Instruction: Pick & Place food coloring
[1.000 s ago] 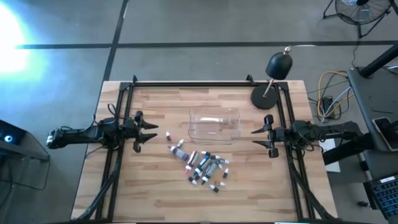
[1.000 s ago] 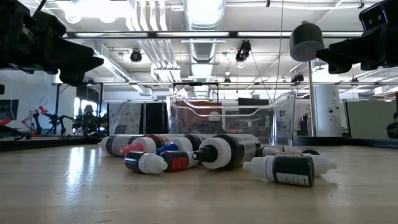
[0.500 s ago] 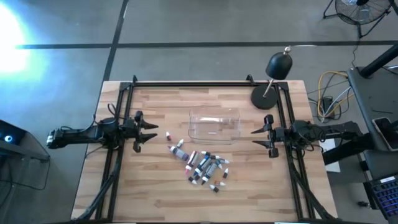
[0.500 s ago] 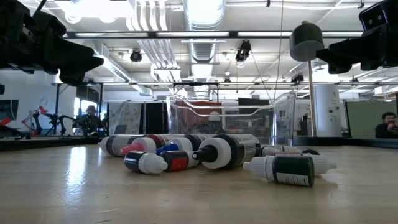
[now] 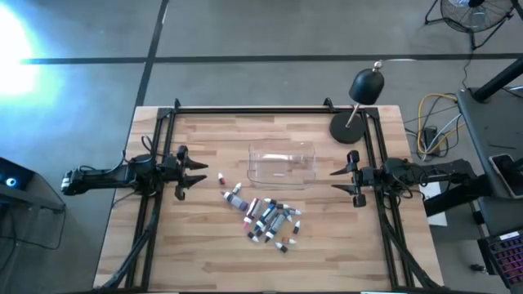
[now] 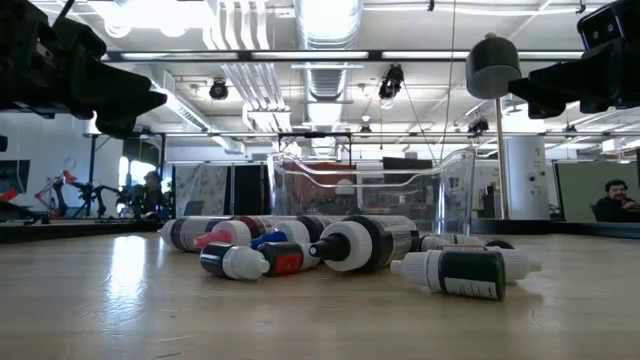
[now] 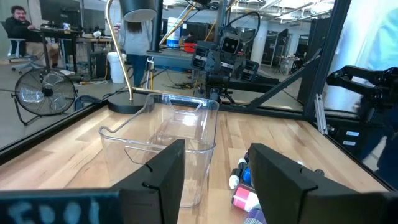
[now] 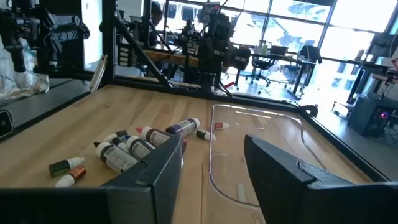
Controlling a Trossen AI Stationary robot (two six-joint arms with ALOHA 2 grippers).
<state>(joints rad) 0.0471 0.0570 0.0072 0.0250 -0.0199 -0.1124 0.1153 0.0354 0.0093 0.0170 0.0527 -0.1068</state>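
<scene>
The tiny food coloring bottles (image 5: 265, 217), dark and pale bodied with white, red, pink and blue caps, lie on their sides in a loose heap on the pale wooden worktop (image 5: 204, 253), near its middle. Just beyond the heap, on the far side, stands the clear rectangular plastic tray (image 5: 282, 163), with no bottles in it. At the far right corner sits a black desk lamp with a round base (image 5: 351, 122). A black metal frame (image 5: 245, 109) runs round the worktop's edges. The left hand (image 5: 198, 174) hovers at the left edge, fingers parted and holding nothing. The right hand (image 5: 337, 182) hovers at the right edge, likewise parted and holding nothing. Nothing lies between either hand and the bottles. A seated person (image 6: 612, 200) shows in the room beyond.
</scene>
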